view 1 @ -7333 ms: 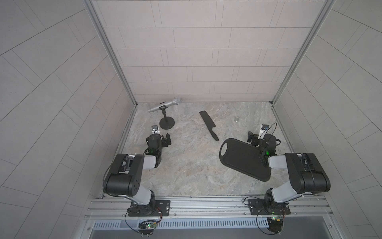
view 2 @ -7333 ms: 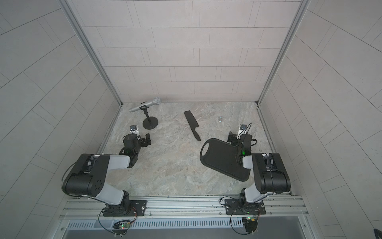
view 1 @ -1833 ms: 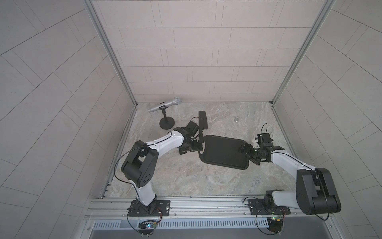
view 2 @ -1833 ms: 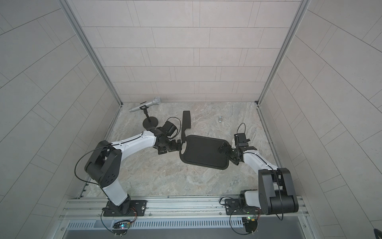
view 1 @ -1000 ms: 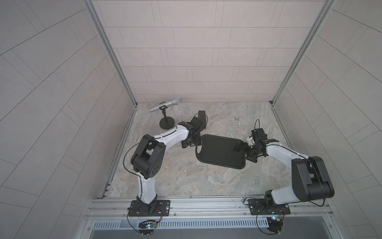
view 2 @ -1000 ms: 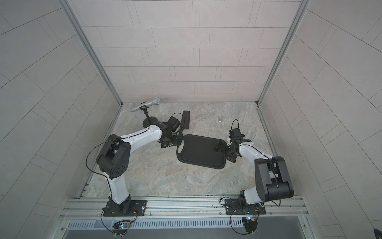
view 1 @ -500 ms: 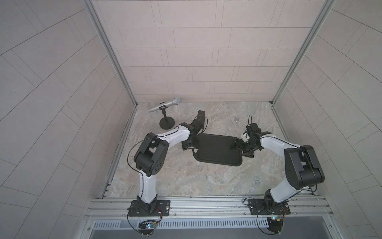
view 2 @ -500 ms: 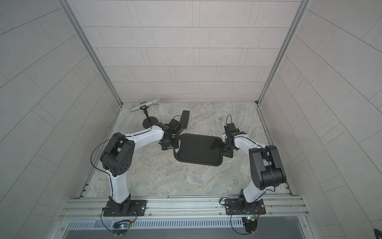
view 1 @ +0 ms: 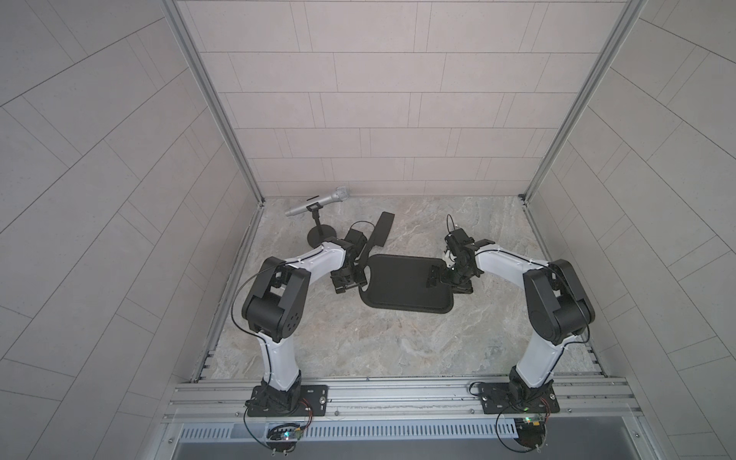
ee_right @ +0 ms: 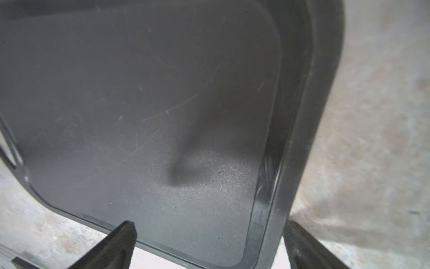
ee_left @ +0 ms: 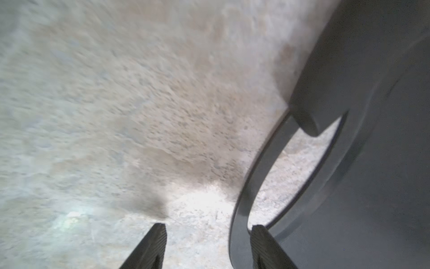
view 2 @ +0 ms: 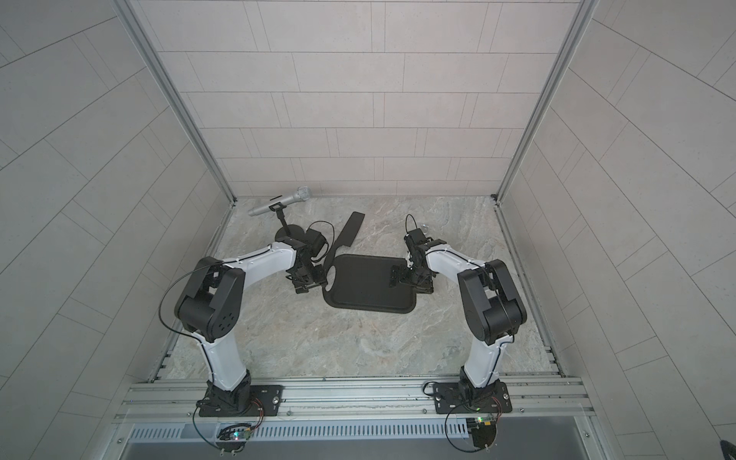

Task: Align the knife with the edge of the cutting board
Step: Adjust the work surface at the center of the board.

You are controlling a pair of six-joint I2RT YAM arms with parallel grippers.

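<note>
the knife (view 1: 379, 235) lies slanted behind the cutting board (view 1: 402, 290), handle tip over its hole end; left gripper (ee_left: 207, 233) jaws part open astride that rim, right gripper (ee_right: 209, 233) jaws wide astride the opposite edge, nothing clamped; moving the board could drag the knife askew.

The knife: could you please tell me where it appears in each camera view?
Top view: knife mid-picture, just beyond the handle end of the cutting board.
Top view: knife, same place.
Left wrist: its handle end, at the board's handle hole.
Right wrist: not in it.
Shared landmark: the cutting board.
</note>
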